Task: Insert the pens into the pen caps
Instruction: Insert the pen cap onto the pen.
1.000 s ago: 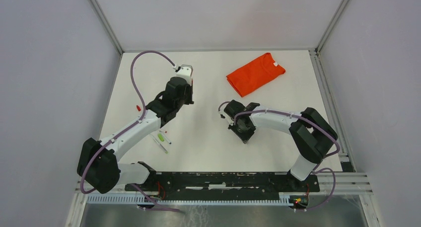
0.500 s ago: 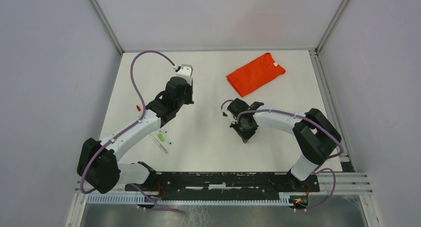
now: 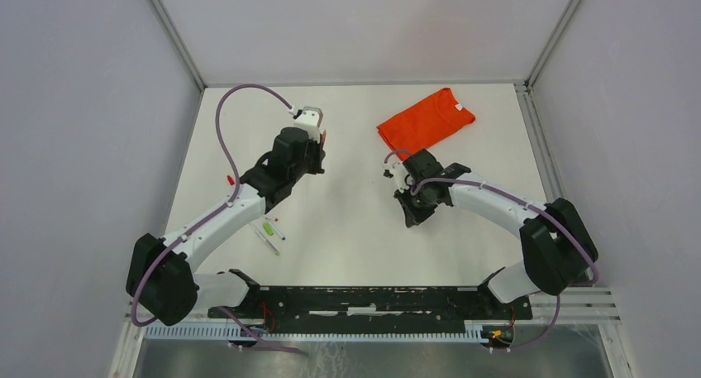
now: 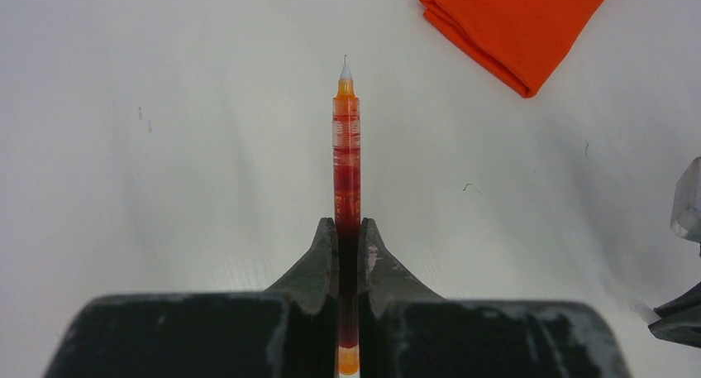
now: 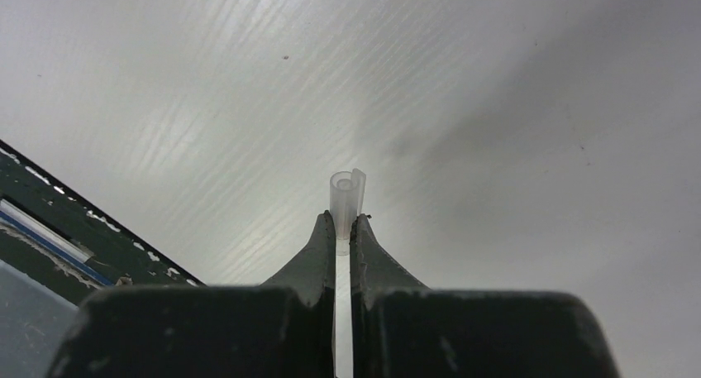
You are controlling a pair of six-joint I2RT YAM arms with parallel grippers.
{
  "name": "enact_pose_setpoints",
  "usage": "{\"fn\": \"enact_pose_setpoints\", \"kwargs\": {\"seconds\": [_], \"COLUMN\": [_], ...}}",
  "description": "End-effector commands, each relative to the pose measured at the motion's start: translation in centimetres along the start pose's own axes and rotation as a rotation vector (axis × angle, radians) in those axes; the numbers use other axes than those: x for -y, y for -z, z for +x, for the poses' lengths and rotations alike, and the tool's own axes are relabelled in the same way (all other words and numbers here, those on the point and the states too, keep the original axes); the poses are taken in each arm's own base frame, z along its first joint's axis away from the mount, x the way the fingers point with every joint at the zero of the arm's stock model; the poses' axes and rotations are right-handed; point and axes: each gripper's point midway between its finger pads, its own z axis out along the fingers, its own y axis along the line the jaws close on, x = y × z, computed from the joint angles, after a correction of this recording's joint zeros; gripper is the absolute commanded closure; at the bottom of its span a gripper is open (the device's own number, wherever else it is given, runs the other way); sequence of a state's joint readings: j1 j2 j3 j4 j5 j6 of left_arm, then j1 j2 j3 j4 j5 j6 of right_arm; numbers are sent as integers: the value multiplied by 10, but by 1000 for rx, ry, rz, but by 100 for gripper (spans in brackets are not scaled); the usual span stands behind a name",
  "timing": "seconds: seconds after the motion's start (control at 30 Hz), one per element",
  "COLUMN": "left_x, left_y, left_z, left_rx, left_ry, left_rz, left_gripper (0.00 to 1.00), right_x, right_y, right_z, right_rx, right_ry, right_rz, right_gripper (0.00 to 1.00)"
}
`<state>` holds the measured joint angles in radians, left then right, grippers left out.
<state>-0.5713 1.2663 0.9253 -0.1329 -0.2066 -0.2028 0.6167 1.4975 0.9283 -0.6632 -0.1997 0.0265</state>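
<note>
My left gripper [image 4: 347,225] is shut on a pen with a red-orange barrel [image 4: 346,138], whose bare tip points away over the white table. In the top view this gripper [image 3: 317,138] is just left of centre. My right gripper [image 5: 342,221] is shut on a small translucent tubular cap [image 5: 345,198], open end outward, held above the table. In the top view it [image 3: 411,221] is right of centre, apart from the left gripper. A green pen [image 3: 267,227] and a white pen [image 3: 268,241] lie beside the left arm. A red cap [image 3: 229,179] lies at the left.
A folded orange shirt [image 3: 426,122] lies at the far right of the table and shows in the left wrist view [image 4: 517,22]. The black base rail [image 3: 372,299] runs along the near edge and shows in the right wrist view [image 5: 50,204].
My right arm has risen a little and turned, carrying the cap. My left gripper with the pen has barely shifted.
</note>
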Motion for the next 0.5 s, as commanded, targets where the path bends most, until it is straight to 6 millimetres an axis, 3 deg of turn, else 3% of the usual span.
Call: {"fn": "enact_pose_setpoints", "kwargs": {"seconds": [0.0, 0.23, 0.47], "left_x": [13, 40, 91], "left_y": [11, 11, 11], "left_z": [-33, -26, -4], "left_rx": [80, 55, 22], "left_ry": [12, 41, 172], "left_rz": [73, 182, 324], "left_gripper": [98, 98, 98], "right_x": [-9, -18, -33], "right_y": [15, 40, 66], "right_z": [-22, -57, -79], "right_rx": [121, 323, 517], "right_ry": [33, 37, 96], "right_rz": [-58, -94, -152], "right_gripper": [100, 100, 99]}}
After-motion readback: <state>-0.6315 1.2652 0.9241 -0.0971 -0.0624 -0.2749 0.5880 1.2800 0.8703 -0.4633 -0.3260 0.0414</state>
